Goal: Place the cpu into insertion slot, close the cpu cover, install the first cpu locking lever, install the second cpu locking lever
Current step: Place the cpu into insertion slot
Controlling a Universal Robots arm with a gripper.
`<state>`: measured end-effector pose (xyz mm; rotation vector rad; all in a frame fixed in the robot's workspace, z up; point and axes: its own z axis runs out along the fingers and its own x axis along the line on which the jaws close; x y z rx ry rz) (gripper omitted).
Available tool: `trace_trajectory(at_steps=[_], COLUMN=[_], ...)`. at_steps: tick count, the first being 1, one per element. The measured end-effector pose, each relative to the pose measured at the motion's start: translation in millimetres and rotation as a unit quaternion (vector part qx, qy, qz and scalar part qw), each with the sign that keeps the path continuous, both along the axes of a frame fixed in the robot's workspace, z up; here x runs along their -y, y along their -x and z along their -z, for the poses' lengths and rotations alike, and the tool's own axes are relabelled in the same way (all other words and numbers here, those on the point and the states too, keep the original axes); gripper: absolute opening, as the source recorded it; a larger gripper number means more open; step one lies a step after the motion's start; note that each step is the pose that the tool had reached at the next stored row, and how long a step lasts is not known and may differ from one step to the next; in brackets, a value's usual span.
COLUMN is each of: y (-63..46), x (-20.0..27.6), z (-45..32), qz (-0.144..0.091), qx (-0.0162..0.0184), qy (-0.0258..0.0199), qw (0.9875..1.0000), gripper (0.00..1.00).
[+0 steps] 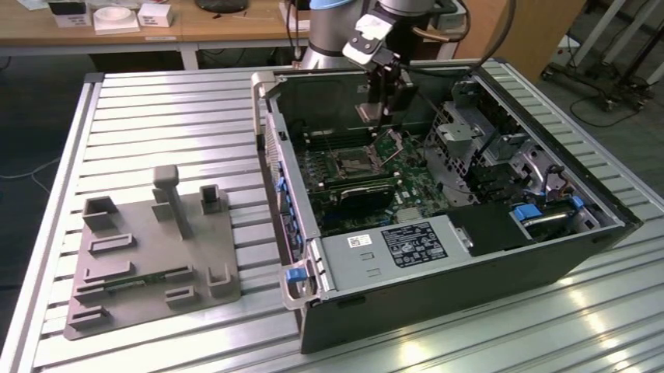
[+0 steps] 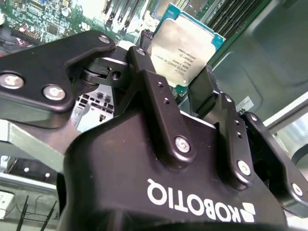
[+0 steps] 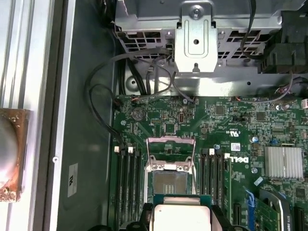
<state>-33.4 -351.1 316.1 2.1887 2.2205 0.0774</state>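
Inside the open computer case (image 1: pixel 467 295), the insertion slot (image 3: pixel 169 185) lies bare, with the cpu cover (image 3: pixel 171 139) standing up. Slightly toward the exterior view's right and above it, the gripper (image 1: pixel 381 105) clamps the cpu (image 2: pixel 185 43) by two edges. Judgement: keep the chip level, square to the socket and clear of the cover.
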Motion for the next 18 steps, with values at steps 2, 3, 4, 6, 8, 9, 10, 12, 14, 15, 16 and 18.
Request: trace_trajectory(at_steps=[2,3,4,6,8,9,10,12,14,15,16,18], y=[0.0,0.0,0.1,0.1,0.0,0.1,0.1,0.0,0.0,0.1,0.1,0.1], x=[-0.4,-0.5,-0.6,-0.7,-0.7,-0.7,-0.8,-0.9,-0.9,-0.9,-0.9,-1.0], z=[3.8,5.6,7.4,11.0,14.5,16.4,18.3,21.8,24.1,25.3,26.7,29.2], qz=[0.000,0.000,0.000,0.000,0.000,0.000,0.000,0.000,0.000,0.000,0.000,0.000], qx=[-0.0001,-0.0005,-0.0011,-0.0025,-0.0037,-0.0045,-0.0050,-0.0062,-0.0079,-0.0086,-0.0094,-0.0109], qy=[-0.0001,0.0000,0.0000,-0.0001,0.0000,0.0000,0.0000,0.0000,0.0000,0.0000,0.0000,0.0000], qw=[1.0000,1.0000,1.0000,1.0000,1.0000,1.0000,1.0000,1.0000,1.0000,1.0000,1.0000,0.9999], gripper=[0.54,0.54,0.54,0.54,0.54,0.54,0.54,0.54,0.54,0.54,0.54,0.54])
